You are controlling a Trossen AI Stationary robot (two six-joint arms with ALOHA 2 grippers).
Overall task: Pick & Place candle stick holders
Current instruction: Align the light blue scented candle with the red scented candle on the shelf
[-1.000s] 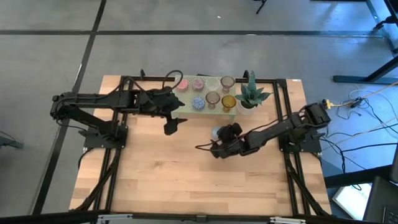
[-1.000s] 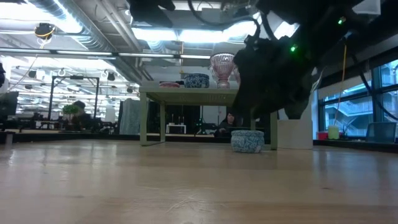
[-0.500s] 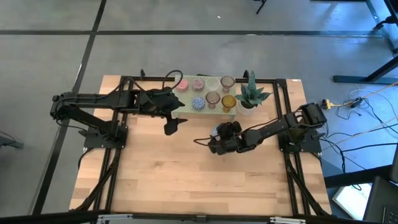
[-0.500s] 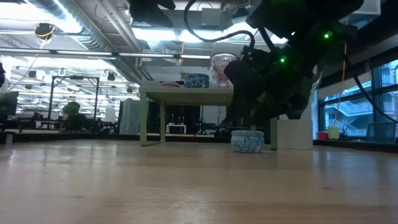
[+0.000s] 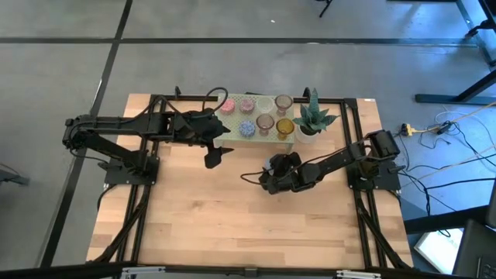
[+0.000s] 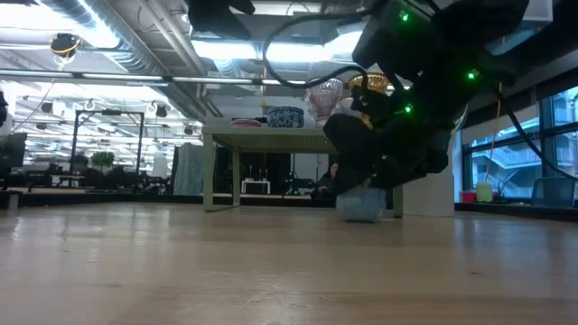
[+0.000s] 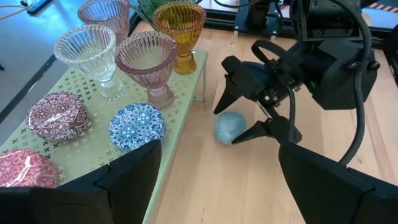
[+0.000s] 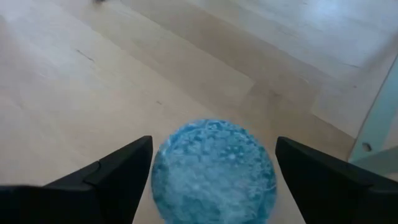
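Blue candle stick holder [image 8: 213,171] sits on the bare table [image 5: 232,225], just in front of the pale green stand [image 7: 93,134], between the wide-spread fingers of your right gripper [image 7: 245,106]; nothing is held yet. Risk: the holder is round and glass, so if your fingers close off-centre or too high on its curve, it could squirt out sideways or roll toward the stand leg. A low approach could also nudge it along the wood before the grip lands. Left gripper [image 5: 215,157] hangs open near the stand's front edge, over the table, idle.

Seven other holders [image 7: 144,62] stand on the stand, beside the potted plant [image 5: 313,120].

Hidden: in the high view the right arm covers most of the blue holder. You cannot tell whether either fingertip already touches the glass.
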